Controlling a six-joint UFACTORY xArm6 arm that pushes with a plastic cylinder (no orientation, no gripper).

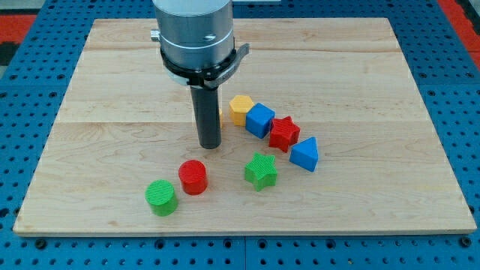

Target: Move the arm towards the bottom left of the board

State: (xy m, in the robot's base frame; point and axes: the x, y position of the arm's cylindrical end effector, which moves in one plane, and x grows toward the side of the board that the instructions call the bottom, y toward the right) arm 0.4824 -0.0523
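We have no hand on this arm, so nothing here can be released, clenched or grasping; we work with a straight dark rod, and my tip [209, 145] rests on the wooden table [105, 97] a little to the view's left of centre. It touches no block.

The relation that matters is the bearing of our goal from my tip. The bottom left corner of the table lies down and toward the view's left from where my tip stands, well apart from it. Just below that diagonal sit two blocks: the red cylinder [193, 177] just below and slightly left of my tip, and the green cylinder [161, 197] further along, nearer the corner. We judge that a straight run toward the corner would likely clear the red cylinder and the green one, passing on their upper left side.

The other blocks lie to the view's right and off our path: the yellow block [240, 108], the blue cube [260, 120], the red star [284, 133], the blue triangular block [304, 154] and the green star [261, 171].
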